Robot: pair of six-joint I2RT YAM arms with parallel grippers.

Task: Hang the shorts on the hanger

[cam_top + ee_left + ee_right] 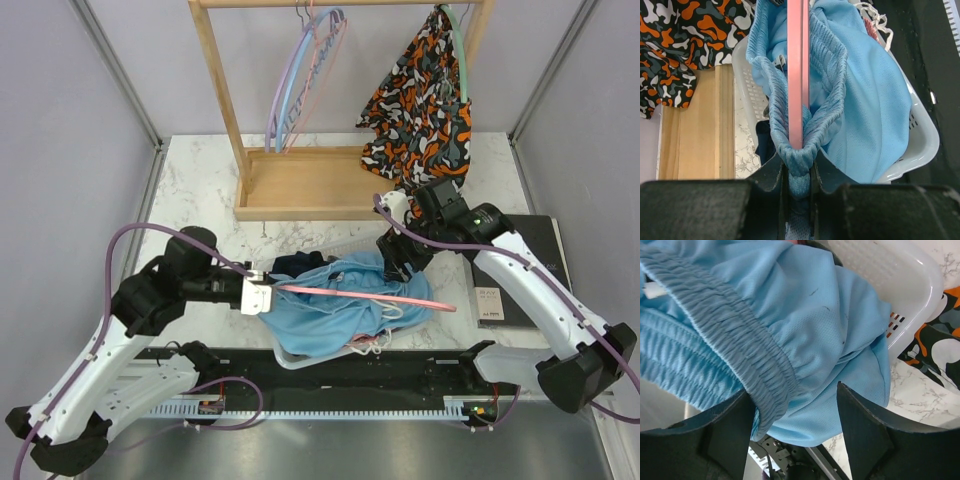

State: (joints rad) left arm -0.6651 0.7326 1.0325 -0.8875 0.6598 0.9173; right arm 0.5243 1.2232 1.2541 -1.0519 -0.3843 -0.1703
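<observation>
Pink plastic and blue cloth meet in one grip: the left fingers (767, 172) are clenched on the end of the hanger (370, 296), and a fold of the waistband of the shorts (330, 315) is pinched in with it. The hanger bar runs inside the waistband opening, above the white basket (925, 145) where the rest of the shorts lies. The right fingers (865, 430) stand apart, released, with the elastic band between them.

I think the step now is to draw the far side of the waistband over the free end of the hanger. For this the right fingers should close on the elastic itself, not on the thin cloth below, and pull along the bar while the left side holds firm.

Counted: one pair of shorts, one pink hanger, one basket, one patterned garment (425, 110) on one green hanger (460, 60), one wooden rack (215, 100). The pale hangers (295, 90) there I cannot count surely.
</observation>
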